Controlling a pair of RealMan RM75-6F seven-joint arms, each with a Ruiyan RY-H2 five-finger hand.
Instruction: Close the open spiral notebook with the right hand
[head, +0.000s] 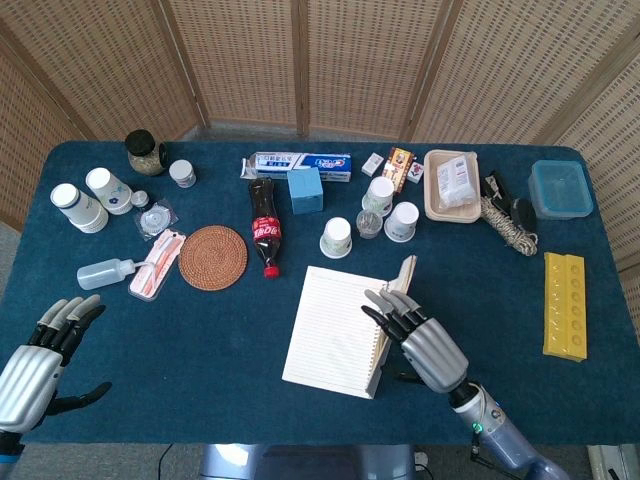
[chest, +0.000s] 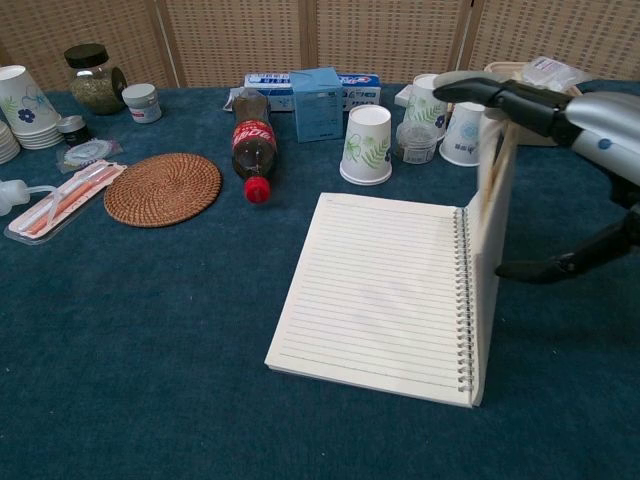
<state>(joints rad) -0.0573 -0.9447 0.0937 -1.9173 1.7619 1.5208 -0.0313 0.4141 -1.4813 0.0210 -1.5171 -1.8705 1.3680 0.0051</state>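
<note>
**A:** Head view first. Where is the spiral notebook (head: 335, 328)?

**B:** It lies near the middle of the blue table (head: 220, 340), on the near side. Its left page is flat. Its right half stands up almost straight from the wire spine.

**A:** What is the right hand (head: 420, 340) doing?

**B:** Its fingers (chest: 490, 92) are stretched out and rest on top of the standing half. The thumb sticks out lower down on the right side. It is pushing, not grabbing.

**A:** And the left hand (head: 35, 355)?

**B:** It is at the near left corner, fingers spread wide, holding nothing.

**A:** What about the boxes and jars?

**B:** Far right there is a tan tray (head: 448, 187) with a clear bag (head: 455, 182) of something white in it. Right of that sits a blue box with a lid (head: 560, 187). I cannot tell what is inside. A yellow tray with round holes (head: 565, 305) lies at the right edge.

**A:** Any cups?

**B:** Three paper cups (head: 337, 238) stand upside down just beyond the notebook, with a small clear tub (chest: 417, 141) between them. Two stacks of cups (head: 90, 198) stand far left.

**A:** And the jar?

**B:** A glass jar (head: 145, 151) with a dark lid is far left. It has greenish bits in it. A cola bottle (head: 264, 228) lies on its side beside a round woven mat (head: 212, 257).
</note>
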